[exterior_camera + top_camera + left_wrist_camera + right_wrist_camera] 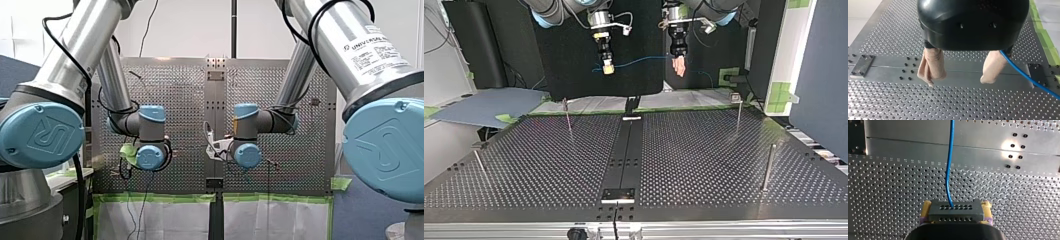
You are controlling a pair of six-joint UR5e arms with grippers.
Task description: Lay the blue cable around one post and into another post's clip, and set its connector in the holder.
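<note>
From the front, both arms hang over the perforated tabletop [300, 150]. From across, the blue cable [639, 61] stretches in mid-air between my right claw [608, 69] and my left claw [679, 69]. Left wrist: the beige fingers [931, 65] are spread wide and hold nothing, with the cable just beside one. Right wrist: the yellow pads [926, 207] clamp the connector [955, 211].

Left claw [958, 81] held above perforated bench [898, 102], beige-padded fingers [931, 67] spread apart, blue cable [1020, 73] passed beside one finger
</note>
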